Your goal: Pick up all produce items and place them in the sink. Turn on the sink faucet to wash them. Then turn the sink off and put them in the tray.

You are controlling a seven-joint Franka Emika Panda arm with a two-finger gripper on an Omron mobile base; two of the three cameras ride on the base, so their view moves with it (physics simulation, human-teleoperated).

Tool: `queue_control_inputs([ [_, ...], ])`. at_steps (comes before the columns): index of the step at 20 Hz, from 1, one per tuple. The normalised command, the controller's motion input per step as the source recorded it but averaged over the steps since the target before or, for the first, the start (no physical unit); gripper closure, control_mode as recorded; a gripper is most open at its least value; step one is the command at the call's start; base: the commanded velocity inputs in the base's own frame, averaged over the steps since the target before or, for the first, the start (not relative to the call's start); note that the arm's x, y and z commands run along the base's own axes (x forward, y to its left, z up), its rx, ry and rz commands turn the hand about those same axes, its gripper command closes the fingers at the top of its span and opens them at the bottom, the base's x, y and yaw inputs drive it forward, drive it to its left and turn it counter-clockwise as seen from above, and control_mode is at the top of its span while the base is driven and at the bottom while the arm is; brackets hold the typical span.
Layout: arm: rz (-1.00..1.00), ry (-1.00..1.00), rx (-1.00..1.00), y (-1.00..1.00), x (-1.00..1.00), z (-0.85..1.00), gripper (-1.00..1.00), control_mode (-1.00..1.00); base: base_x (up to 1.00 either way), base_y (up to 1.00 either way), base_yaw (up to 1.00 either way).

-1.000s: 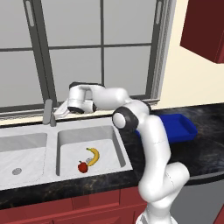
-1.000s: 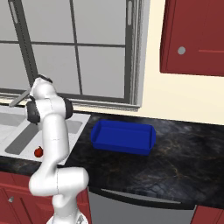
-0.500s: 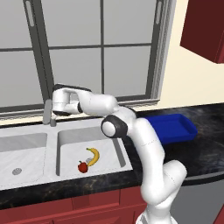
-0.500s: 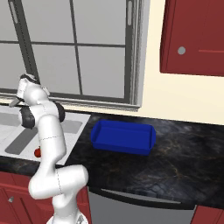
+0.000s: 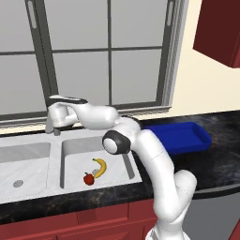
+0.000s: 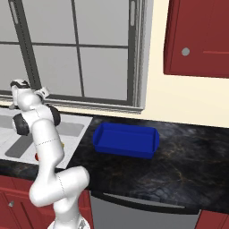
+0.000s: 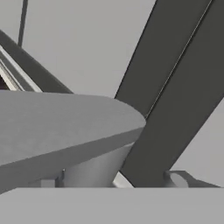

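A curved yellow banana [image 5: 99, 167] and a small round red fruit [image 5: 88, 178] lie together in the right basin of the light-grey double sink [image 5: 33, 154]. My gripper [image 5: 56, 114] is up at the sink faucet [image 5: 48, 125], behind the divider between the basins, with the arm stretched left over the right basin. In the hand view a flat grey part of the faucet [image 7: 57, 127] sits very close below the camera, and my fingertips are hidden. The blue tray [image 5: 180, 137] stands empty on the black counter, right of the sink.
A window with dark frames [image 5: 110, 51] rises right behind the faucet, above a pale sill. Black marbled counter [image 6: 179, 161] runs right of the tray [image 6: 126, 141]. A red wall cabinet [image 6: 199, 38] hangs at the upper right.
The arm has swung left from over the right basin until the hand is at the faucet. The fruits and the tray have stayed put.
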Motion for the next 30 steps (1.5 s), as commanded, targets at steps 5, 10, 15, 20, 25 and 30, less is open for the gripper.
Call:
queue_control_inputs([
  [5, 0.19, -0.05, 0.07, -0.54, 0.05, -0.05, 1.0, -1.0, 0.0, 0.0, 0.0],
  [10, 0.01, 0.08, 0.01, -0.38, 0.0, -0.24, 1.0, -1.0, 0.0, 0.0, 0.0],
  [15, -0.07, 0.01, 0.09, -0.57, -0.05, -0.23, 1.0, -1.0, 0.0, 0.0, 0.0],
  [20, -0.13, 0.0, 0.1, -0.68, -0.1, -0.25, 1.0, -1.0, 0.0, 0.0, 0.0],
  [25, -0.12, 0.0, 0.07, -0.58, 0.0, -0.33, 1.0, -1.0, 0.0, 0.0, 0.0],
  [30, -0.06, 0.01, 0.03, -0.36, 0.0, -0.25, 1.0, -1.0, 0.0, 0.0, 0.0],
])
